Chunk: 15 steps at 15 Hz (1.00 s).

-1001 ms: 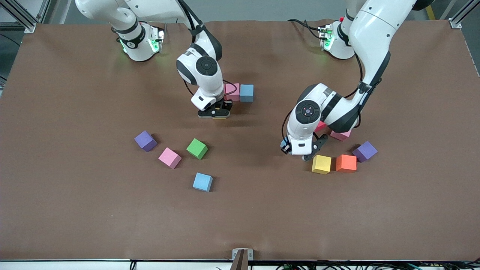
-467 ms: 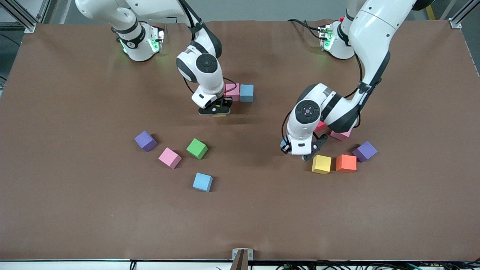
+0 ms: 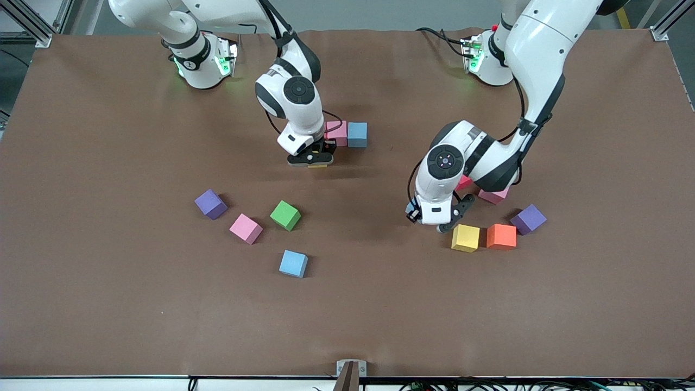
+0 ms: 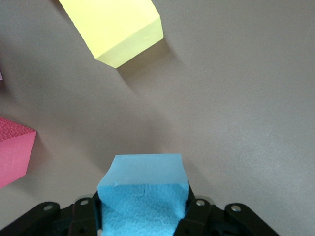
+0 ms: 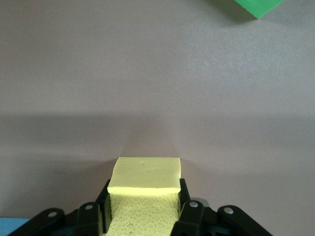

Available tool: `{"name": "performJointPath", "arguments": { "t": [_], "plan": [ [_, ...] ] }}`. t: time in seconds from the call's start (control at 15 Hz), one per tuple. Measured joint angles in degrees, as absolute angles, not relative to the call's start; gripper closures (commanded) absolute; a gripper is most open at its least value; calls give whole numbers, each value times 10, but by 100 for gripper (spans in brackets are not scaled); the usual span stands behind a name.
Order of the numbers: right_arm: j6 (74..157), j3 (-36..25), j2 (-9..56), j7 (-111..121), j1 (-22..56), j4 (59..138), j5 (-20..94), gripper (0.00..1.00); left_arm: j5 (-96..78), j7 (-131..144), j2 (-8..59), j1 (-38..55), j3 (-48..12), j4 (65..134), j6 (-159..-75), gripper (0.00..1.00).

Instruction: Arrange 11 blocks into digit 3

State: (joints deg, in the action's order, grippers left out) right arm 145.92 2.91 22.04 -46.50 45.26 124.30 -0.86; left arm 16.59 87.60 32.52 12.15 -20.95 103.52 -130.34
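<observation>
Two claws grip cubes: left claw (image 4: 142, 216) blue cube (image 4: 142, 189); right claw (image 5: 142, 216) yellow cube (image 5: 145, 184).

room: bare table (image 3: 380, 304) near front camera | blockers: yellow cube (image 3: 466, 238), orange cube (image 3: 501, 236) beside left tool (image 3: 434, 224)

Foam cubes scattered, two held in claws

A pink cube (image 3: 336, 132) and blue cube (image 3: 357, 134) touch side by side; a yellow cube (image 5: 144, 189) is gripped beside them. Another blue cube (image 4: 142, 194) is gripped near a yellow one (image 3: 466, 238) beside an orange cube (image 3: 501, 236). Green (image 3: 285, 215), pink (image 3: 246, 228) and blue (image 3: 294, 263) cubes lie apart.
</observation>
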Motion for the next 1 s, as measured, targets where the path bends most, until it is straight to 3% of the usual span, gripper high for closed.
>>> {"name": "performJointPath", "arguments": {
  "t": [1.0],
  "plan": [
    [1468,33,217,-465,453,1250,-2,95,166,876,325,122,-210,1035,-1303,56]
  ]
}}
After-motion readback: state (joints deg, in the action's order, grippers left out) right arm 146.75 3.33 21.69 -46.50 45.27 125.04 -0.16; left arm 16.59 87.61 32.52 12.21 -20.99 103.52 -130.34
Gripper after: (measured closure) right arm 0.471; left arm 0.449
